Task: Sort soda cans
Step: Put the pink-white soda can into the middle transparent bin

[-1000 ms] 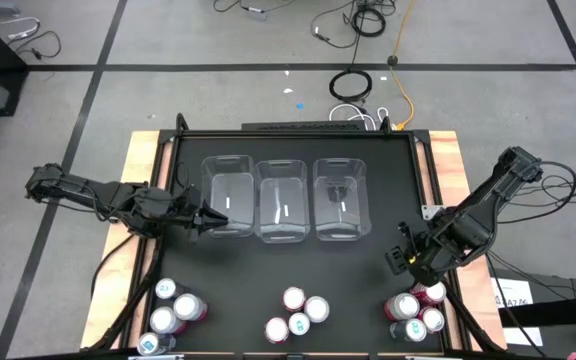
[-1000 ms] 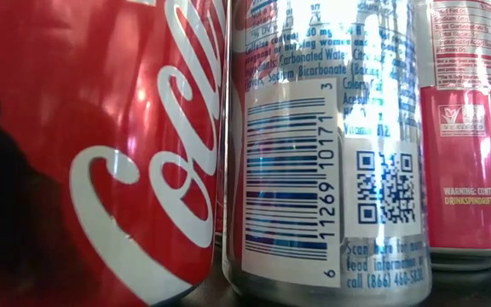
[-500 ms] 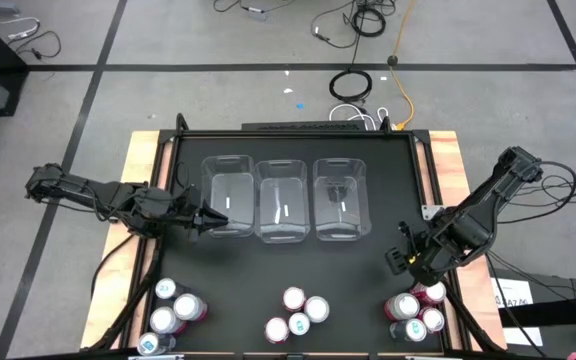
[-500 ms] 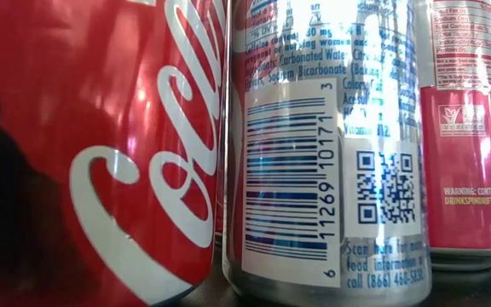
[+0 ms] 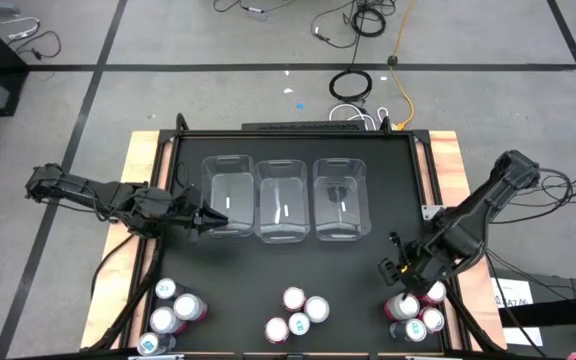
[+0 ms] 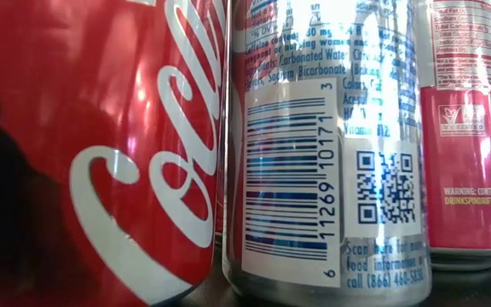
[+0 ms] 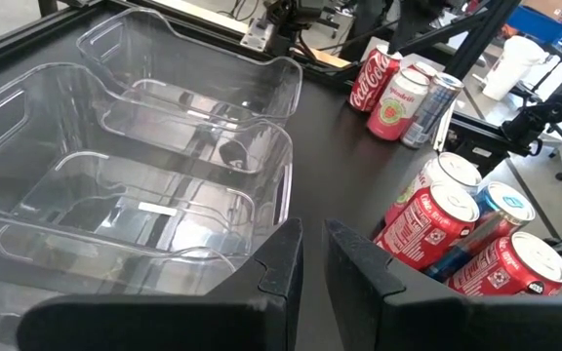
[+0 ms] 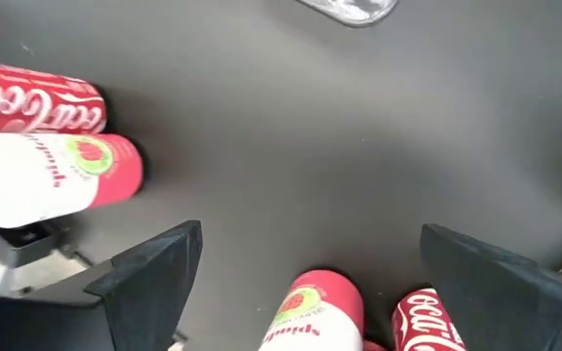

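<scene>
Right gripper (image 5: pixel 396 272): jaws spread wide, holding nothing, poised over the black table (image 5: pixel 368 262) just inward of the right-hand cluster of soda cans (image 5: pixel 415 312); in its wrist view the two dark fingers (image 8: pixel 144 278) stand far apart with a pink-and-white can (image 8: pixel 312 312) between them, lower down, and a dark red can (image 8: pixel 429 320) just beside that one. Two further cans, one dark red (image 8: pixel 32 97) and one pink-and-white (image 8: pixel 52 175), lie to one side of the same view. Left gripper (image 5: pixel 208 218): fingers slightly apart, empty, parked at the outer wall of the leftmost of three clear bins (image 5: pixel 284 200), which stand in a row at mid-table with no cans inside. Remaining cans: a left group (image 5: pixel 173 307) at the near left corner and a centre group (image 5: pixel 296 312) at the near edge, both well apart from either gripper. Low view: filled by three cans close up, a dark red can (image 6: pixel 92 153), a silver-backed can with barcode (image 6: pixel 326 153) and a pink can (image 6: pixel 471 128). Change from a second ago: the right gripper has shifted inward and toward the near edge, closer to the right cluster, and its jaws have widened; left arm, bins and all cans unchanged.
</scene>
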